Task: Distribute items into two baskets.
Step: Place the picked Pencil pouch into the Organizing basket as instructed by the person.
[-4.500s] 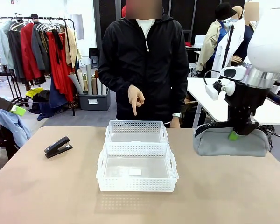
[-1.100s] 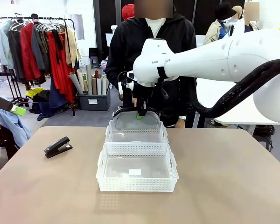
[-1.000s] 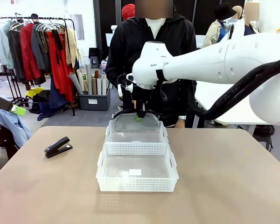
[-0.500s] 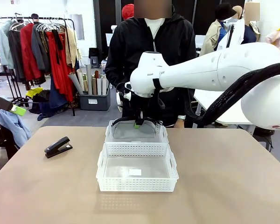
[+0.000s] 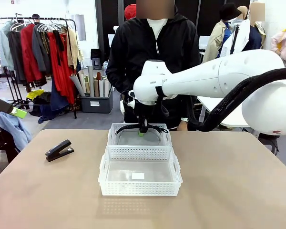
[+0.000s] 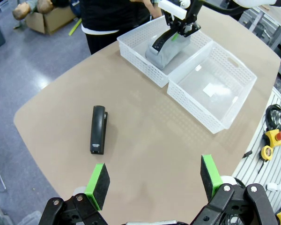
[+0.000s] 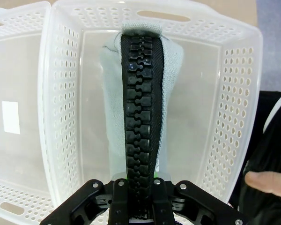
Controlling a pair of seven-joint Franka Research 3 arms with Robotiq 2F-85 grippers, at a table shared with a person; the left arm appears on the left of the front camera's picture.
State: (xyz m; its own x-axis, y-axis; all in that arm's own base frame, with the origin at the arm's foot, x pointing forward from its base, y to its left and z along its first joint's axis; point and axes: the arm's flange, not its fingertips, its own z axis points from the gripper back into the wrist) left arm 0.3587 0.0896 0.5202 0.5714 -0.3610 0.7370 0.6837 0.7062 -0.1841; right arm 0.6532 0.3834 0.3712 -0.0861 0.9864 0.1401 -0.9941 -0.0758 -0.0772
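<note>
Since the earliest frame, your right arm had carried the grey pouch from the table's right side across to the smaller basket at the far side. Over the last second it had sunk lower into that basket.

Your right gripper was clamped on the pouch's black zipper edge. The right wrist view showed that grip directly. The zipper ran up the middle from between the fingers, with grey fabric on either side and the basket's perforated walls all round. The front view gave you only a grey patch inside the basket, with the gripper just above the rim. No view let you tell whether the pouch's underside was resting on the basket floor.

Your left gripper hung high over the table with its green pads wide apart, holding nothing. Its camera looked down on the layout that the front view foreshortened. The black stapler lay flat on the table, well apart from both baskets. The larger basket sat against the smaller one, with a white label inside it.

In the right wrist view, a person's fingertip showed beyond the basket's wall, cut off by the frame edge.
</note>
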